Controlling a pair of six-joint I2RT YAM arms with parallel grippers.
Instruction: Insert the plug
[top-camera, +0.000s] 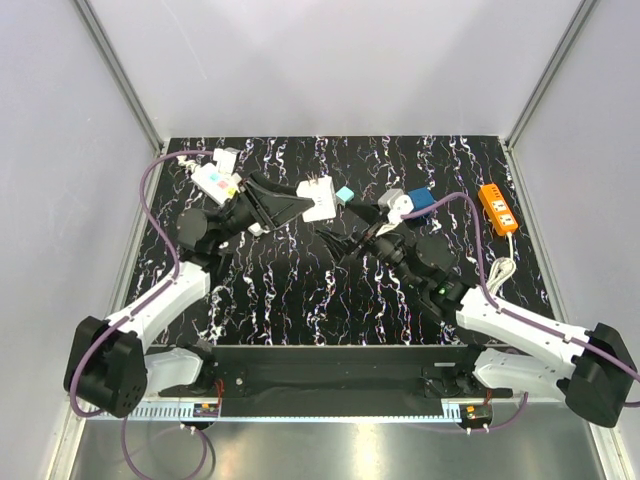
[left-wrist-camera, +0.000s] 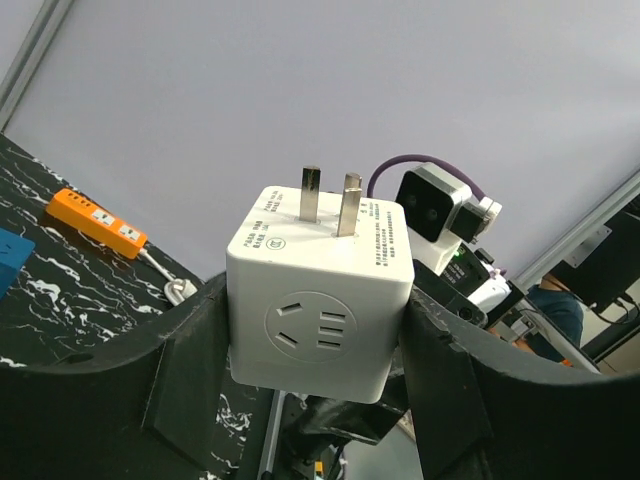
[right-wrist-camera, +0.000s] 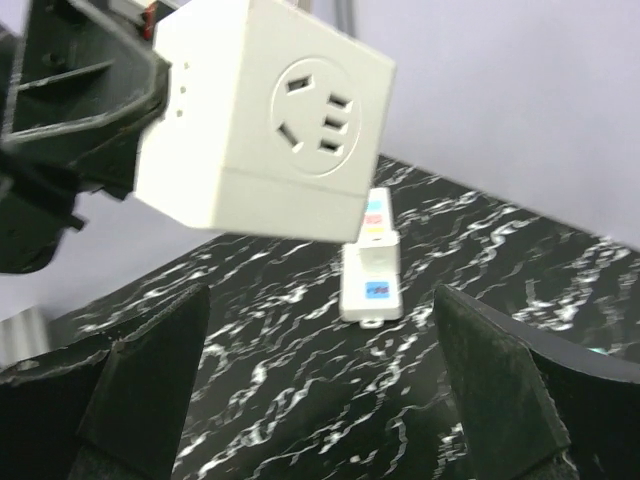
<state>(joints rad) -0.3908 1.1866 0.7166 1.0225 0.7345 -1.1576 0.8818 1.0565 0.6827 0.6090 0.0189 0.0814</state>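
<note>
A: Going from left to right. First on the left?

B: In the far left corner of the black marbled table (top-camera: 290, 300), a long white plastic power strip with coloured labels (top-camera: 215, 179), lying flat, long axis slanted to the table edges.

A: Then the plug?

B: Yes. Next to the right, the left gripper (top-camera: 300, 207), clamped on a white plastic cube adapter with two metal prongs (left-wrist-camera: 318, 300). Held up off the table near the middle, touching nothing except the two black fingers (left-wrist-camera: 185, 385).

A: Pointing which way with the prongs?

B: Toward the far edge, by the top view. Crosswise to the fingers, not along them.

A: And further right?

B: The right gripper (top-camera: 338, 247), spread wide and holding nothing, facing the cube from just beside. At the far right edge, a flat orange plastic power strip (top-camera: 497, 208), well apart.

A: So, going where?

B: Cannot say for sure. Probably to the white strip: nearer to the left arm, lying left of the held cube and a bit farther back. Would need turning the wrist first, to bring the prongs downward onto the sockets.
</note>
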